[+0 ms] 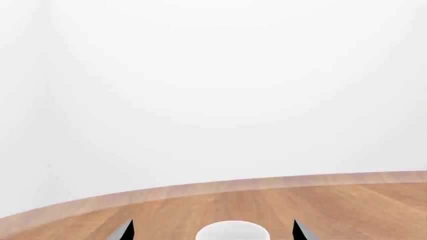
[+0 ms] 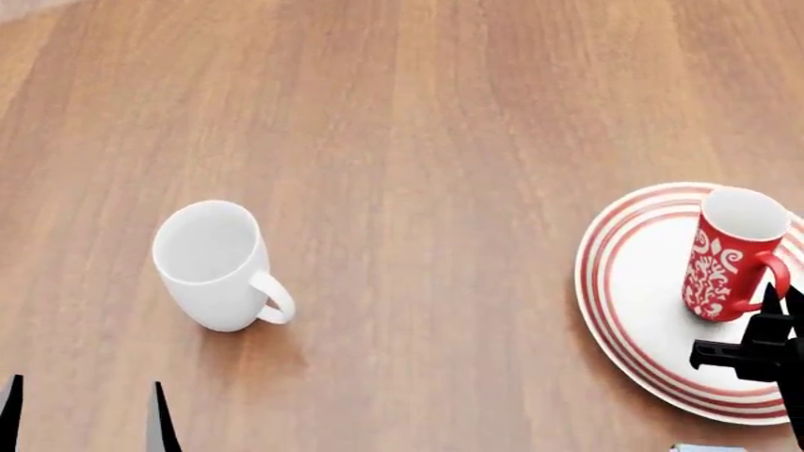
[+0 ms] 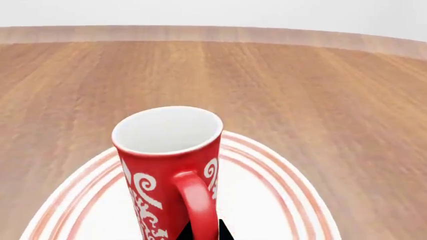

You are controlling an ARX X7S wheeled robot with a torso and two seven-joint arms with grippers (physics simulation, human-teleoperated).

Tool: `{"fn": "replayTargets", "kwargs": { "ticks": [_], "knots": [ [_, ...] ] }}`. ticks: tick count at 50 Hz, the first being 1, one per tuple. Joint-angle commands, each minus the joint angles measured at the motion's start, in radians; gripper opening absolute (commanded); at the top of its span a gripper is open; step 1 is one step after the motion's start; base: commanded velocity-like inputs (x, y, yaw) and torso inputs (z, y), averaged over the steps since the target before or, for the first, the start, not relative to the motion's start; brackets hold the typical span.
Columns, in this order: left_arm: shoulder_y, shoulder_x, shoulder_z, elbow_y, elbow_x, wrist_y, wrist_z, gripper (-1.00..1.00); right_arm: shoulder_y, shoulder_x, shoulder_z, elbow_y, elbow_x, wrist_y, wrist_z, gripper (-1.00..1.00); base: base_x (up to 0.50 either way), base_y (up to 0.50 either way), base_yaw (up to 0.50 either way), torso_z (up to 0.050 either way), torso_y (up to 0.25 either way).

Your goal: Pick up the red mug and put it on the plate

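The red mug (image 2: pixel 722 264) with white swirls stands upright on the plate (image 2: pixel 628 282), a white plate with red rings at the right of the head view. My right gripper (image 2: pixel 779 299) is on the near side of the mug, at its handle. In the right wrist view the red mug (image 3: pixel 167 165) fills the middle over the plate (image 3: pixel 267 200), and the right gripper (image 3: pixel 202 232) has its two black tips pressed against either side of the handle. My left gripper (image 2: pixel 86 414) is open low at the left, holding nothing.
A plain white mug (image 2: pixel 214 264) stands on the wooden table (image 2: pixel 415 141) ahead of the left gripper (image 1: pixel 213 231); its rim (image 1: pixel 233 231) shows between the open tips. The table's curved far edge (image 1: pixel 200 189) meets a white wall.
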Motion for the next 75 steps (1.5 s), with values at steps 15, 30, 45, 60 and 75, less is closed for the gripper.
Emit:
{"fn": "replayTargets", "kwargs": {
  "ticks": [15,30,45,60,75],
  "knots": [
    [-0.002,-0.002,0.004,-0.001,0.002,0.001,-0.003,1.00,-0.005,-0.019,0.186,0.003,-0.173,0.028,-0.033,-1.00,0.00,0.00,0.00,0.000,0.000],
    [-0.005,-0.003,0.006,-0.007,0.006,0.014,-0.005,1.00,-0.025,-0.026,0.245,0.003,-0.256,0.037,-0.080,1.00,0.00,0.00,0.00,0.000,0.000],
    [-0.006,-0.004,0.010,-0.008,0.003,0.014,-0.005,1.00,-0.031,-0.026,0.309,0.003,-0.318,0.049,-0.100,1.00,0.00,0.00,0.00,0.000,0.000],
    [-0.007,-0.004,0.009,-0.010,0.008,0.019,-0.012,1.00,-0.203,0.005,0.356,-0.365,-0.265,0.178,-0.131,1.00,0.00,0.00,0.00,0.000,0.000],
    [-0.007,-0.005,0.012,-0.010,0.008,0.019,-0.014,1.00,-0.496,0.062,0.405,-0.919,-0.164,0.334,-0.116,1.00,0.00,0.00,0.00,0.000,0.000]
  ]
}}
